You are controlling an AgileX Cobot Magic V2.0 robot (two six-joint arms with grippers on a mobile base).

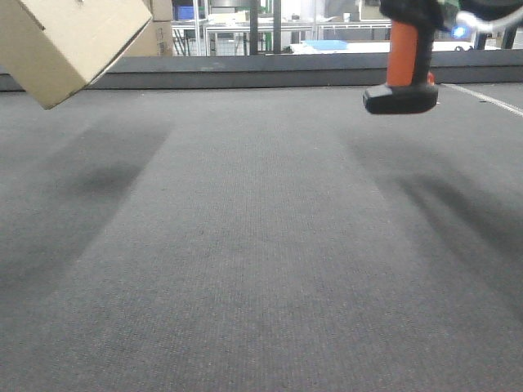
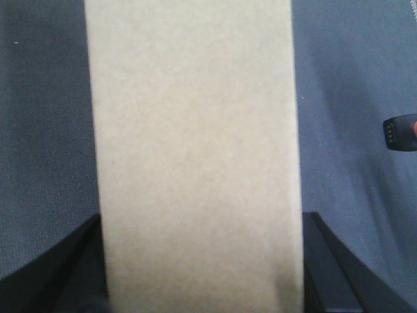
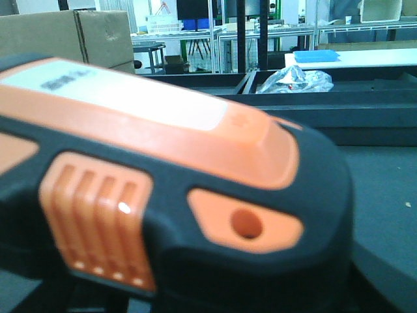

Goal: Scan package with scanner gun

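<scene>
The left claw (image 2: 202, 280) clamps the tilted package (image 1: 69, 41) by its sides, high off the bench (image 1: 261, 245), likely to offer a face, while well to the right the scanner gun (image 1: 402, 73) hangs aloft, evidently gripped by the unseen right claw.

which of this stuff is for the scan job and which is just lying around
For the job: package, scanner.
Lying about, all at the back: cardboard boxes, blue tray, crumpled plastic bag, white basket.
</scene>
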